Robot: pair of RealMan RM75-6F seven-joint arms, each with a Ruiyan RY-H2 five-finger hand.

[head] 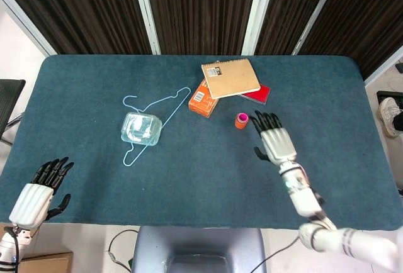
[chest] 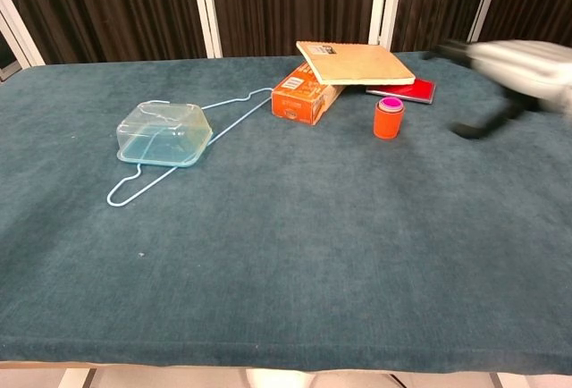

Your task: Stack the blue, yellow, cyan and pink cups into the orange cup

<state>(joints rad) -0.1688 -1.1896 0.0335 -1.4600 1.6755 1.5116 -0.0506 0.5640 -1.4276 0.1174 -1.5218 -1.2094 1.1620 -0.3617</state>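
Nearest, at the front edge of the blue bench (head: 189,185), the left hand (head: 39,197) hovers palm down with its fingers (head: 55,168) apart and holding nothing. Further in, the right hand (head: 274,139) hovers over the bench, blurred in the chest view, fingers spread and empty, just beside but apart from the one orange cup (chest: 388,119). That cup stands upright with a pink cup (chest: 390,103) nested in its mouth; only these two cups can be counted, and any others inside are hidden. To the left lies one clear plastic container (chest: 164,133), upside down on one light-blue wire hanger (head: 154,105). Beyond the cups sits one orange box (chest: 304,97), with one brown notebook (chest: 353,63) leaning across it and one red book (chest: 407,90) flat beside it.
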